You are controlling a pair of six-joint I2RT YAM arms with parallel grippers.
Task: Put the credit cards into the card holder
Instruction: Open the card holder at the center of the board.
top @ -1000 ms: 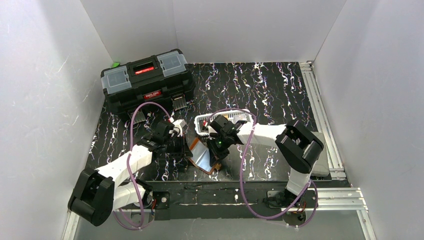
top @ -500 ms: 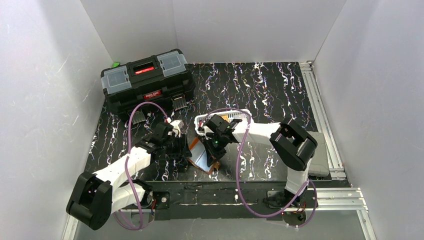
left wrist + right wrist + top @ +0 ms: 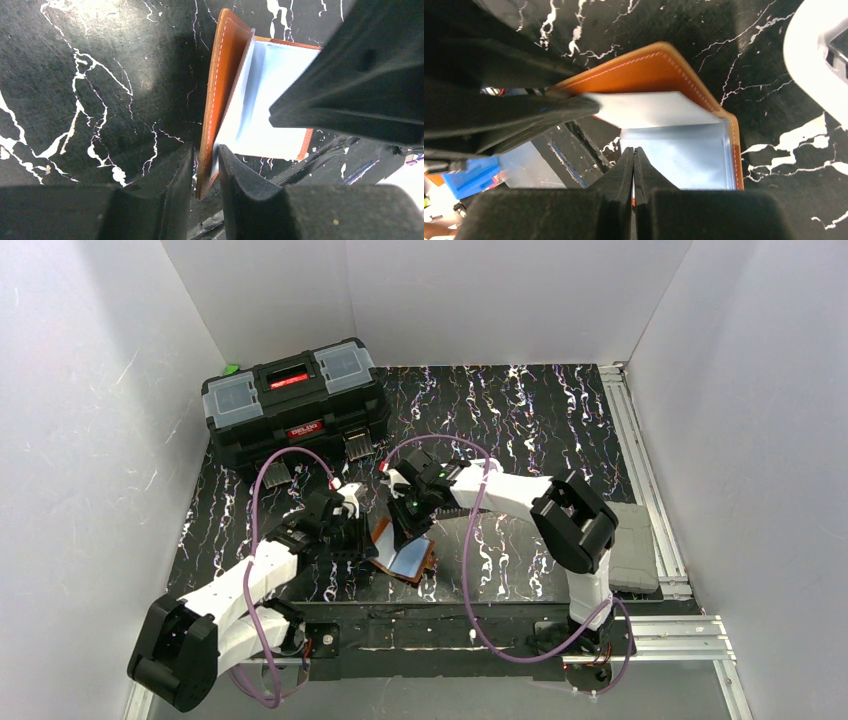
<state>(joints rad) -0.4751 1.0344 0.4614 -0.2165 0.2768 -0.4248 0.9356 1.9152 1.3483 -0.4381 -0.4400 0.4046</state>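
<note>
The card holder (image 3: 405, 558), brown leather with clear sleeves, lies open on the black marbled table between my two grippers. In the left wrist view one cover (image 3: 227, 65) stands upright. My left gripper (image 3: 205, 167) straddles that cover's near edge, its jaws narrow; one pad touches the sleeve side and a thin gap shows on the leather side. My right gripper (image 3: 633, 152) is shut, its tips hovering over the open sleeves (image 3: 674, 150), with no card showing beyond them. From above it (image 3: 408, 527) sits over the holder, next to the left gripper (image 3: 362, 538). The credit cards are out of view.
A big black toolbox (image 3: 293, 400) stands at the back left. A white slotted basket (image 3: 819, 55) sits just behind the holder, mostly hidden under the right arm from above. A grey pad (image 3: 632, 545) and an aluminium rail (image 3: 640, 450) line the right edge.
My right gripper has shifted slightly left over the holder. My left gripper opened, then narrowed around the raised cover. The holder shifted slightly left.
</note>
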